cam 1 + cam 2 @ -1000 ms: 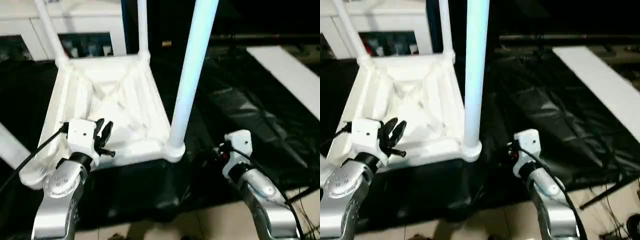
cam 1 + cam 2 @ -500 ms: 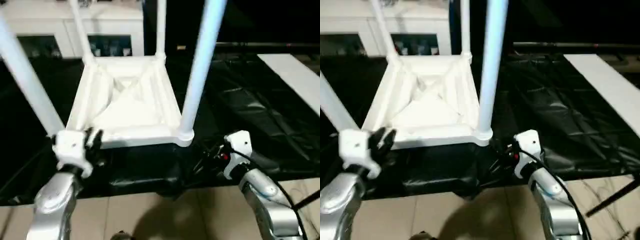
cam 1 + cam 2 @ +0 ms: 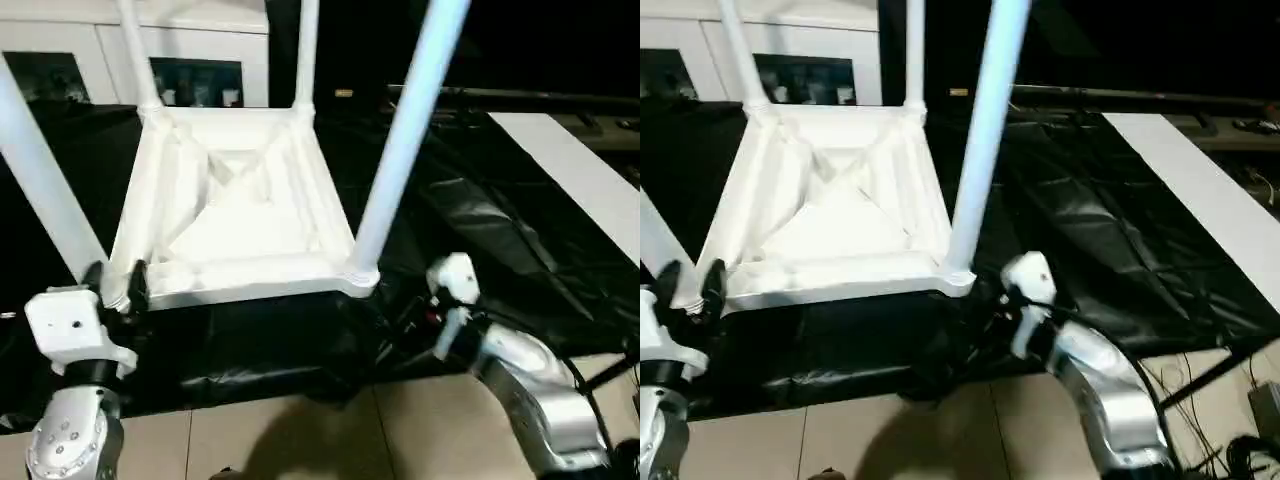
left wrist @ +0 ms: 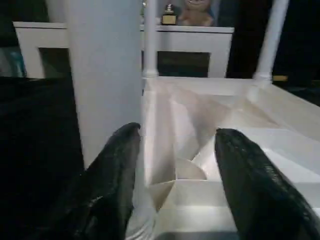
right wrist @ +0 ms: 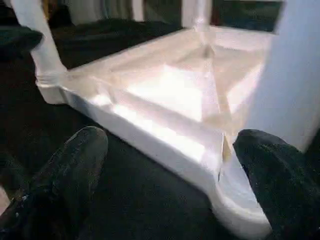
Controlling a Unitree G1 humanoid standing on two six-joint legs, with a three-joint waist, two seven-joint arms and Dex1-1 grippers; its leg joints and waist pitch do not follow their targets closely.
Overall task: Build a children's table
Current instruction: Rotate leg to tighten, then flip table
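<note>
The children's table lies upside down on a black sheet, its ribbed white tabletop (image 3: 240, 200) facing up. Its white legs stand upright in the corner sockets, among them the near-right leg (image 3: 400, 150) and the near-left leg (image 3: 40, 170). My left gripper (image 3: 115, 285) hovers at the near-left corner. It is open, with the leg beside one finger and the tabletop's rim (image 4: 180, 195) ahead of the gap. My right gripper (image 5: 172, 145) is wide open just in front of the near-right corner socket (image 5: 240, 210), holding nothing.
A white cabinet with glass doors (image 3: 200, 30) stands behind the table. A long white board (image 3: 580, 170) lies at the right on the crumpled black sheet (image 3: 480, 220). Tiled floor (image 3: 300, 440) lies in front, with cables (image 3: 1240, 450) at the right.
The camera has shifted. My left gripper has drawn back from over the tabletop's near rim to the near-left corner and opened. My right arm has swung in toward the near-right corner.
</note>
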